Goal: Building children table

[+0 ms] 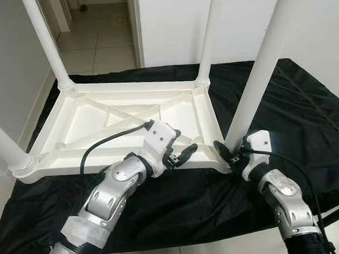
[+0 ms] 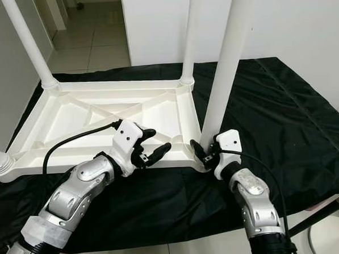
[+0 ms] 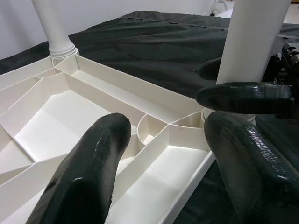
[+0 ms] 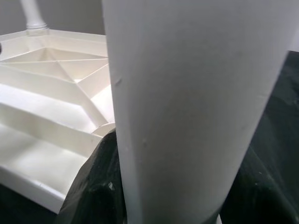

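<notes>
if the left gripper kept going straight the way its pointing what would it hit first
Probably the near-right table leg that the right gripper holds at its base; the left gripper, open above the tabletop's rim, points toward it. Depth is uncertain.

Table legs (image 1: 257, 71) cut off at top; leg base hidden behind right gripper (image 1: 230, 153)

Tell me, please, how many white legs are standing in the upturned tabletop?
4: far-left leg, far-right leg, near-left leg, and near-right leg, which the right pincer grips at its base.

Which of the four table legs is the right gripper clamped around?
The near-right leg, at the tabletop corner closest to the robot's right. The right gripper grips its base; the other three legs stand untouched.
</notes>
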Controlling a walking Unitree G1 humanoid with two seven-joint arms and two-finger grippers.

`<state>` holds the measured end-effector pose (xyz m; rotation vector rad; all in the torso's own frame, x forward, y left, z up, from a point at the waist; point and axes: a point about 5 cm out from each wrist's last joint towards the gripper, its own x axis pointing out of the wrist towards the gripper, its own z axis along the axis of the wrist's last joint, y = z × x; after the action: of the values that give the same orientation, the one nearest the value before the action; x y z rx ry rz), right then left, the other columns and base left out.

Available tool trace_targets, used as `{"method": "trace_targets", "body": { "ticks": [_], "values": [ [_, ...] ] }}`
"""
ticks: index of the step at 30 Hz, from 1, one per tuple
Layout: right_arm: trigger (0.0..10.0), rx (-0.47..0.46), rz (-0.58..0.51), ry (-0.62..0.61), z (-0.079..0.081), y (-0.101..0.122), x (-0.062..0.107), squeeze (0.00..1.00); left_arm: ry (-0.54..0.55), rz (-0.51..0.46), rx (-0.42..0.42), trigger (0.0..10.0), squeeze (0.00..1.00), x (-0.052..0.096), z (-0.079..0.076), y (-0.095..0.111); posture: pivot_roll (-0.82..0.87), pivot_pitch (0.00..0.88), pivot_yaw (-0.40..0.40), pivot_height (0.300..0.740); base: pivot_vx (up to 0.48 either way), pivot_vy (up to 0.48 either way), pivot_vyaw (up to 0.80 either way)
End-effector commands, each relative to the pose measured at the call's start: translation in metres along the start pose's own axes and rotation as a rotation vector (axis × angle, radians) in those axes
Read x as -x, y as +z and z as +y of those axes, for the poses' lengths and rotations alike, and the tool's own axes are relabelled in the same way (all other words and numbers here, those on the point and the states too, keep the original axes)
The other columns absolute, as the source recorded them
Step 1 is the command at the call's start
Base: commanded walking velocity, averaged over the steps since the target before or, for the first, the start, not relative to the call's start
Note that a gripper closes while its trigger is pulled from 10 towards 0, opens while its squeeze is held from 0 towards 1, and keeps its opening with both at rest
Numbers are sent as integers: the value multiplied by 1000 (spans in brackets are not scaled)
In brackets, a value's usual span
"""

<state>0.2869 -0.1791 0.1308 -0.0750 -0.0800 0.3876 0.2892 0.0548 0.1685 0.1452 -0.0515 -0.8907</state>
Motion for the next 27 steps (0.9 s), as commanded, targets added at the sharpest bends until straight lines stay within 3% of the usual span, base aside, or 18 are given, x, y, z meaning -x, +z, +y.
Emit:
{"method": "trace_targets", "body": {
  "ticks": [1, 4, 11, 12, 18, 27],
  "values": [
    [10000, -19, 11, -32, 3, -3, 1, 0, -129, -9, -15, 10000, 0, 1, -9, 1, -106, 0, 1, 740, 0, 0, 0],
    [10000, -24, 8, -39, 4, -3, 1, 0, -129, -9, -16, 10000, 0, 1, -9, 1, -106, 0, 1, 740, 0, 0, 0],
    [10000, -44, 4, -184, 13, -4, 0, 0, -121, -10, -15, 10000, 0, 0, -8, 1, -110, 0, -6, 740, 0, 0, 0],
    [10000, -69, 13, -259, 18, -5, -1, 0, -119, -12, -16, 10000, 0, -1, -7, 1, -112, 0, -9, 740, 0, 0, 0],
    [10000, -133, 24, -447, 34, -7, -4, 0, -110, -17, -15, 10000, 0, -2, -7, 2, -104, 0, -10, 740, 0, 0, 0],
    [10000, -160, 25, -470, 53, -5, -11, 0, -101, -16, -22, 10000, 0, -1, -4, 2, -87, 0, -17, 740, 0, 0, 0]
  ]
}}
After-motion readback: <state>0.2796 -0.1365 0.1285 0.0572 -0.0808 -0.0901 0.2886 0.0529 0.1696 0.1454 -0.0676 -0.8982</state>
